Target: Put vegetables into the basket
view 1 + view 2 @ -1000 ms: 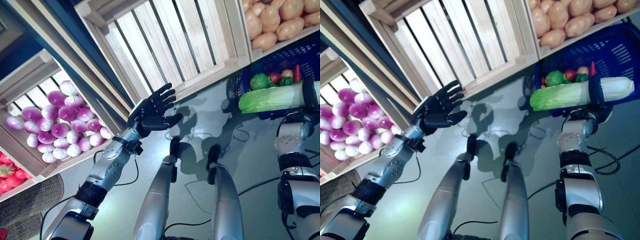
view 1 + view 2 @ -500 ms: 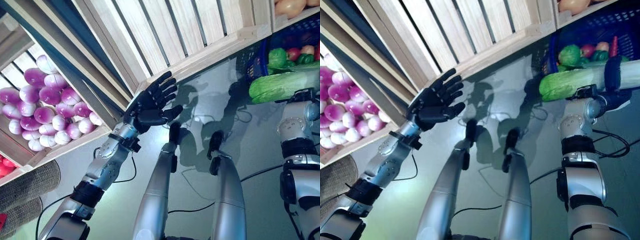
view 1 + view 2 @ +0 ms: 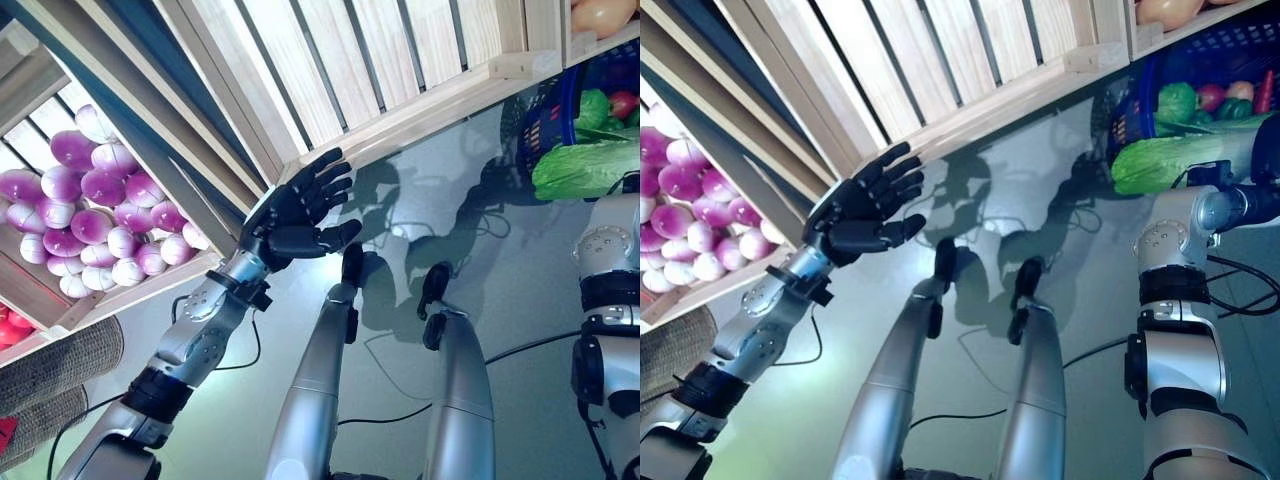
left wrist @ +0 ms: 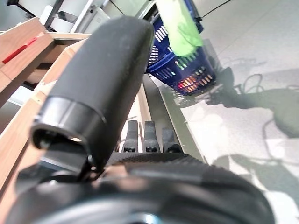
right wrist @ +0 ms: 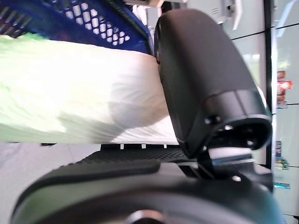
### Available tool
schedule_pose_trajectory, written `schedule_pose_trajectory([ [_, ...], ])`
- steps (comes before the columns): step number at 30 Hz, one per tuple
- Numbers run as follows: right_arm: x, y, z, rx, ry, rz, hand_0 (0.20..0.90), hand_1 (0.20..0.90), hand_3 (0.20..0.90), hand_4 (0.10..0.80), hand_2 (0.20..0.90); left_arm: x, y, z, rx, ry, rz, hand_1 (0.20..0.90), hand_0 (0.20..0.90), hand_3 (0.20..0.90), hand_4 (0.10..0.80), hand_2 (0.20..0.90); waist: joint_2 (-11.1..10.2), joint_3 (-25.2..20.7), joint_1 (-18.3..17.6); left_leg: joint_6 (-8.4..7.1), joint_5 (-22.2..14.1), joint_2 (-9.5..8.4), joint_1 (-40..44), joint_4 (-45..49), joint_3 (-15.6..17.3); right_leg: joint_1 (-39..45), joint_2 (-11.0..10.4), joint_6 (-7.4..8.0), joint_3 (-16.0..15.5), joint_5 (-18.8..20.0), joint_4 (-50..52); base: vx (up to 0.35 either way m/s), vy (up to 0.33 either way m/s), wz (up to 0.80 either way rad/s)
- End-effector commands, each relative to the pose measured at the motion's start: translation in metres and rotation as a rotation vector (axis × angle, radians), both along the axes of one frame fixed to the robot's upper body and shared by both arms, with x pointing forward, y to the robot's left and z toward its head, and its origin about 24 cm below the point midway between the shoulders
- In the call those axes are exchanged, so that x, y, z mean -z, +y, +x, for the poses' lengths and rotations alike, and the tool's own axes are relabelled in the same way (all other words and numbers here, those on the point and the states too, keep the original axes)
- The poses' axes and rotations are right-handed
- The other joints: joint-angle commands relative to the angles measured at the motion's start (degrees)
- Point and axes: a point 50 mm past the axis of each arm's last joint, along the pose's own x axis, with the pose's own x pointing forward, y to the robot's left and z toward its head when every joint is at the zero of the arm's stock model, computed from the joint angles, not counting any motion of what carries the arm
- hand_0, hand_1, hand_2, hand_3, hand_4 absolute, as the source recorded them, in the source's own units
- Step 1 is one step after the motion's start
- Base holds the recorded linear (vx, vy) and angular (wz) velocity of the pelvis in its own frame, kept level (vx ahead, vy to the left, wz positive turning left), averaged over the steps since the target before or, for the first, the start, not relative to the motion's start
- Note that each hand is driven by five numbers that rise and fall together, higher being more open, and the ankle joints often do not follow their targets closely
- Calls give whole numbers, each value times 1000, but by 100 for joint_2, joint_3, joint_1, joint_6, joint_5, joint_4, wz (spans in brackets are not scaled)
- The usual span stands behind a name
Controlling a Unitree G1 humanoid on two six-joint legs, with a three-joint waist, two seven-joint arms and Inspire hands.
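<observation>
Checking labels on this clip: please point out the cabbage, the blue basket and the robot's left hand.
cabbage (image 3: 1160, 160), right eye view, on its green leafy end.
blue basket (image 3: 1127, 112), right eye view, on its mesh side wall.
left hand (image 3: 283, 215), left eye view, on the open palm.

Both eye views look down from the head at nearly the same scene: the wooden crates (image 3: 380, 60), the floor and the blue basket (image 3: 1200, 70). Each wrist view looks along its own hand from very close; both show that basket, perhaps from opposite sides.
</observation>
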Motion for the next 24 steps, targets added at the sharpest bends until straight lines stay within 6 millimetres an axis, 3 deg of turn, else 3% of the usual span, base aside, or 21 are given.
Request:
schedule_pose_trajectory([
  [1,-71,-37,-55,255,-166,-264,300,300,300,400,300,-40,-10,-19,89,-220,-111,900,900,900,800,900,157,-6,-36,-63,-417,-48,169,32,-64,339,280,-173,-169,339,-48,0,0,0],
  [6,-84,-40,-57,268,-198,-259,300,300,300,400,300,-41,-12,-19,92,-236,-89,900,900,900,800,900,154,-6,-9,-46,-293,-20,195,-175,-57,393,320,-198,-190,413,-301,12,-5,1],
  [11,-85,-47,-65,306,-254,-230,300,300,300,400,300,-40,-11,-20,100,-244,-103,900,900,900,800,900,175,-6,10,-60,-359,-41,442,-317,-82,599,322,-228,-250,303,-402,6,-6,1],
  [19,-99,-44,-79,564,-79,-283,300,300,300,400,300,-39,-12,-25,119,-239,-98,900,900,900,800,900,169,-6,45,-42,-301,-62,568,-431,-95,714,300,-251,-360,364,-529,12,-2,-2],
  [24,-103,-42,-78,552,-68,-298,300,300,300,400,300,-38,-15,-27,130,-240,-83,900,900,900,800,900,195,-6,60,-23,-326,-75,621,-473,-84,765,282,-250,-380,327,-585,27,-14,3],
])
